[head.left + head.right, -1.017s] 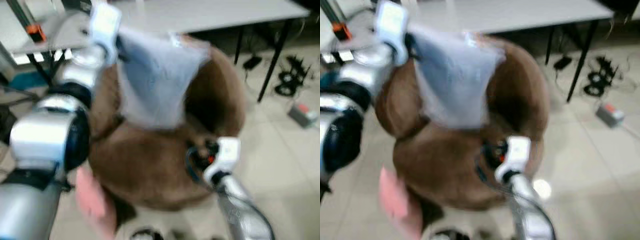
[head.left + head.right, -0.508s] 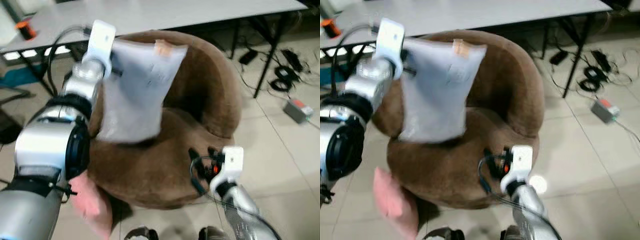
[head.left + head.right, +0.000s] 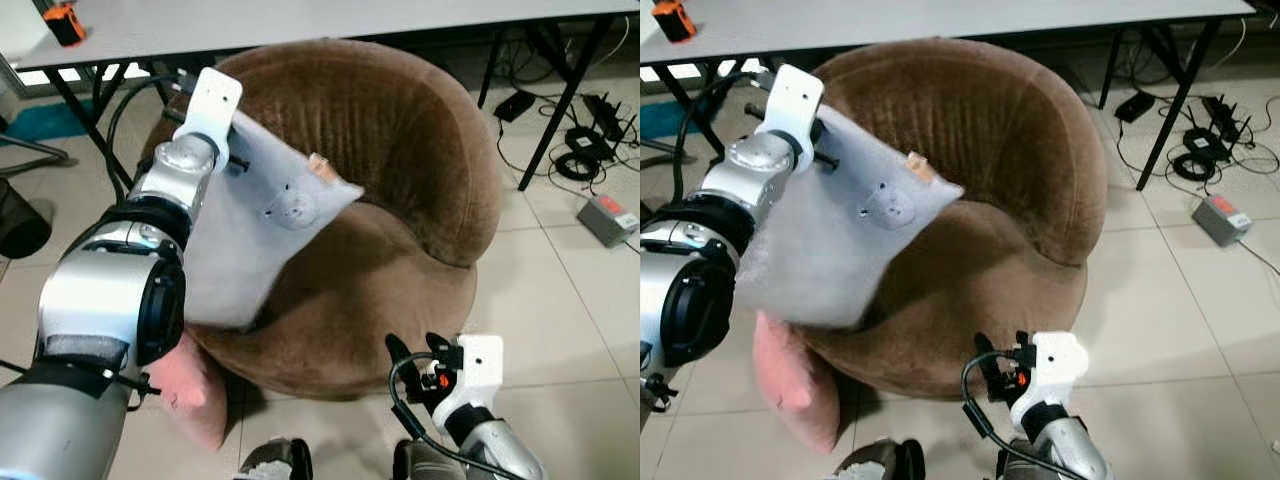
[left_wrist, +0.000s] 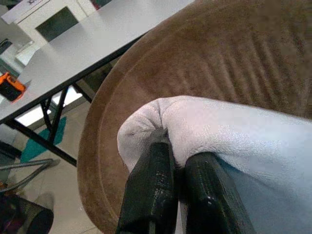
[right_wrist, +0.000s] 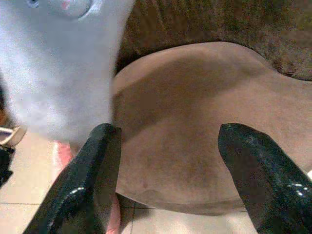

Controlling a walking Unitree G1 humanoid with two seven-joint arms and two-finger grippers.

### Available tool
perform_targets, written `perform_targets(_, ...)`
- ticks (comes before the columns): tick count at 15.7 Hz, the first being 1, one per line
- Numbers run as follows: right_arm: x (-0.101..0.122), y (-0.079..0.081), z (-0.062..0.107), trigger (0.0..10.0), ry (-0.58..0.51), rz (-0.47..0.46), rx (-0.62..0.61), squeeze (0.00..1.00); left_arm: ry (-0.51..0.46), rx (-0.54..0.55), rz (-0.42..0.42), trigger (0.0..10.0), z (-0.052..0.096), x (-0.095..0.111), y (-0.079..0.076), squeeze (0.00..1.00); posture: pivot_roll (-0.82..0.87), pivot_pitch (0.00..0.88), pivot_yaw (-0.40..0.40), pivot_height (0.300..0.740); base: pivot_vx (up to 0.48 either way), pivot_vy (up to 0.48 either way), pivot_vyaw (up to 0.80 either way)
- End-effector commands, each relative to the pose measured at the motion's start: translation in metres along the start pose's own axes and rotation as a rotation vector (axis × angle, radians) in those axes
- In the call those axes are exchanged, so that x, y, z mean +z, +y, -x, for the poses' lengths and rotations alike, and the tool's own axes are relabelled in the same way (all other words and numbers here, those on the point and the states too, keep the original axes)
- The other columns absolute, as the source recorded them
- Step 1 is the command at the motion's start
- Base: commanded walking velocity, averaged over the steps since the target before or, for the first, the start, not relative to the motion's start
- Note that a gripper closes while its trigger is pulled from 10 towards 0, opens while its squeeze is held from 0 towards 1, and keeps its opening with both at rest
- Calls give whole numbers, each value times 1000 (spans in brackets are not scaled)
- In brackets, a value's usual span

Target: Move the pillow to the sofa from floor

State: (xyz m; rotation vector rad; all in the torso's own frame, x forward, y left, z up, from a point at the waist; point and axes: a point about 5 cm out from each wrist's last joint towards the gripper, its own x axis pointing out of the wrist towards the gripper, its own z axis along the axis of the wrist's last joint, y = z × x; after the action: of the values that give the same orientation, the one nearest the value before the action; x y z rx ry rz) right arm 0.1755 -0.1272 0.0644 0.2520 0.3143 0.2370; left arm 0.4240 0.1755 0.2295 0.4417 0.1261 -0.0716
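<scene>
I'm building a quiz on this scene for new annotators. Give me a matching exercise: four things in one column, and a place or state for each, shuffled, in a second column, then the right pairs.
Things:
1. grey pillow
2. pink pillow
3. right claw
4. orange object

Places or states:
A. on the grey table
B. open, facing the seat of the brown sofa
C. pinched at a corner by the left claw
D. on the floor against the sofa's base

Pairs: 1-C, 2-D, 3-B, 4-A

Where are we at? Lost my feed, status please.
Left gripper shut on grey pillow corner, held over brown sofa. Right gripper open, low by the seat front. Pink pillow on floor.
</scene>
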Motion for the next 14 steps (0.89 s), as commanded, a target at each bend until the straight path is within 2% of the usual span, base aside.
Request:
perform_targets(1,0,3,5,10000,7,-4,-6,0,-99,7,-43,0,0,31,8,0,-250,192,140,740,0,0,0)
perform_targets(2,-1,2,12,10000,14,-7,-21,0,-116,2,-66,0,0,37,8,0,-265,208,136,740,0,0,0)
perform_targets(4,-5,3,30,10000,47,-9,-45,0,-139,4,-58,0,0,44,9,0,-305,258,122,740,0,0,0)
perform_targets(6,-15,4,52,10000,112,-18,-75,0,-105,25,-151,0,0,33,7,0,-342,306,100,740,0,0,0)
perform_targets(8,-19,9,83,10000,174,-24,-94,0,-80,44,-187,0,0,21,7,0,-387,359,67,740,0,0,0)
perform_targets(10,-20,11,98,10000,208,-33,-112,0,-64,72,-223,0,1,13,8,0,-402,385,48,740,0,0,0)
perform_targets(11,-21,13,106,10000,226,-41,-121,0,-29,89,-255,0,2,1,10,0,-406,409,37,740,0,0,0)
perform_targets(12,-20,15,107,10000,229,-46,-118,0,1,93,-275,9882,2,-7,13,0,-403,415,37,740,0,0,0)
perform_targets(13,-20,15,107,10000,229,-48,-117,0,11,96,-284,9882,3,-9,14,0,-401,417,36,740,0,0,0)
perform_targets(14,-19,16,107,10000,232,-50,-118,0,22,109,-279,10000,3,-11,18,1000,-391,417,36,740,0,0,0)
